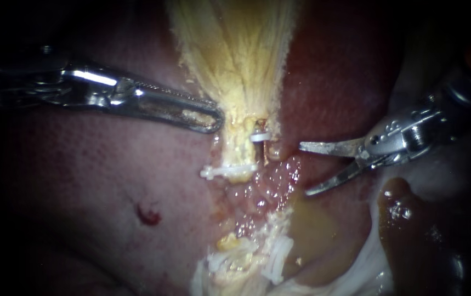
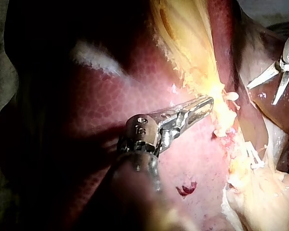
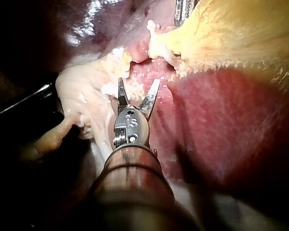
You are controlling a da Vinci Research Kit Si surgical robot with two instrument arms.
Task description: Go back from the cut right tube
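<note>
The gallbladder (image 1: 235,55) is touched from the left by the left instrument (image 1: 213,119), while the right instrument (image 1: 304,170) is placed just right of a clip (image 1: 259,137), over the liver (image 1: 109,186).

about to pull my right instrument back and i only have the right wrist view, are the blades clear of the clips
Observer: Yes. In the endoscope view the right instrument has its blades open on nothing, with a gap between the upper tip and the small white clip.
Operator: and my left one, i barely see it here
Observer: The left instrument has its jaws shut on the edge of the yellow tissue, just above a long white clip that lies across that tissue.
</note>
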